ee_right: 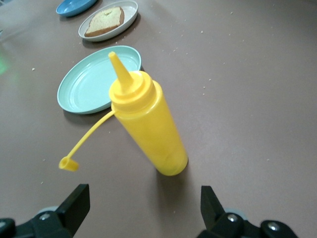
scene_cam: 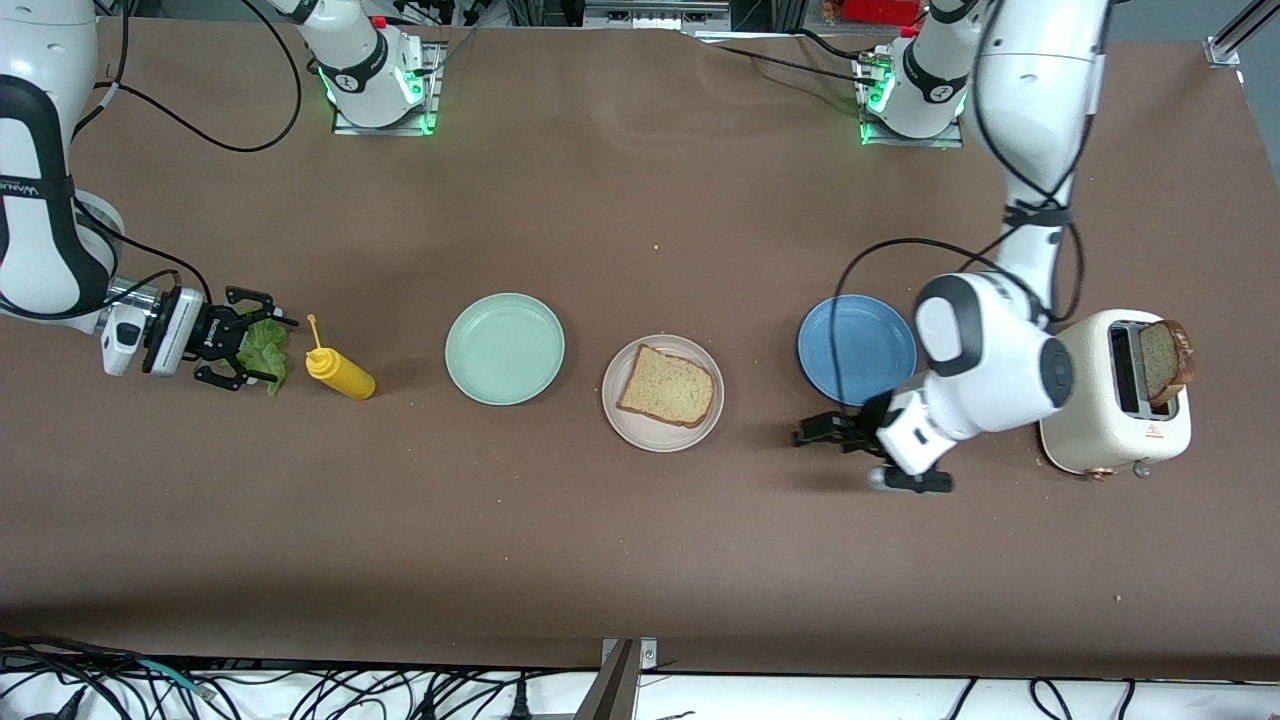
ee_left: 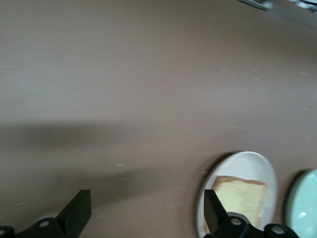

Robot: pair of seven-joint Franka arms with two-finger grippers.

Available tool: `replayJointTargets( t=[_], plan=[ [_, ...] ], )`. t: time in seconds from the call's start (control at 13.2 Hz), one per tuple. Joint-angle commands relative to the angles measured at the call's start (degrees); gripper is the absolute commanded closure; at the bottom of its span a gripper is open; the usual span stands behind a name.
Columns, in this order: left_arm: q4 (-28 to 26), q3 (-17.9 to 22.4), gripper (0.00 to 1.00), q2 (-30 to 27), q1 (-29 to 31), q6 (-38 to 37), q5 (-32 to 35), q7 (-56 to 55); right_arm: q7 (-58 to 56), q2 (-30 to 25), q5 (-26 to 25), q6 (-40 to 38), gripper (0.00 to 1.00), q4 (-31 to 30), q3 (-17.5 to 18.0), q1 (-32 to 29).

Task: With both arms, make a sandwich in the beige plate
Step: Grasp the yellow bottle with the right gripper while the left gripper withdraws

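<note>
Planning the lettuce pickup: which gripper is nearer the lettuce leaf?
Right. The right gripper is open at the lettuce leaf; the left gripper is open past the beige plate.

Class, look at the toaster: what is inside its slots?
One slot of the toaster holds a browned bread slice, its top half sticking out. The lower half is hidden inside. The other slot looks empty, though its bottom cannot be seen.

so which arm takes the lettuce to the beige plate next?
Likely the right. The right gripper is at the lettuce with jaws open, beside the mustard bottle. The left gripper is open and empty near the blue plate. The beige plate holds one bread slice.
</note>
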Motion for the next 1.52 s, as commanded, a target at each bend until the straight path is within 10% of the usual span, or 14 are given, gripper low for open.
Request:
replayJointTargets(
  t=[0.0,0.83,0.91,1.29,1.44],
  plan=[
    [-2.17,-0.49,0.00,-3.97,4.67,-3.52,8.74,-1.56,-4.09,2.44,4.57,-0.91,0.01,0.19,0.40,-0.30],
    [0.37,1.26,0.00,-11.45,9.35,-10.82,27.32,-7.17,-7.00,6.41,13.10,-1.09,0.01,0.63,3.65,0.84],
    [0.55,1.09,0.00,-11.62,9.35,-10.82,29.06,-8.32,-7.70,6.49,13.37,-0.74,0.07,0.72,4.08,0.84],
    [7.76,1.09,0.00,-11.98,9.00,-17.49,33.98,-9.47,-9.20,6.67,13.11,-0.12,1.00,3.17,4.35,1.89],
    [7.85,0.82,0.00,-12.15,8.73,-17.94,40.03,-9.04,-8.94,6.67,12.49,1.02,1.00,5.10,4.18,3.30]
  ],
)
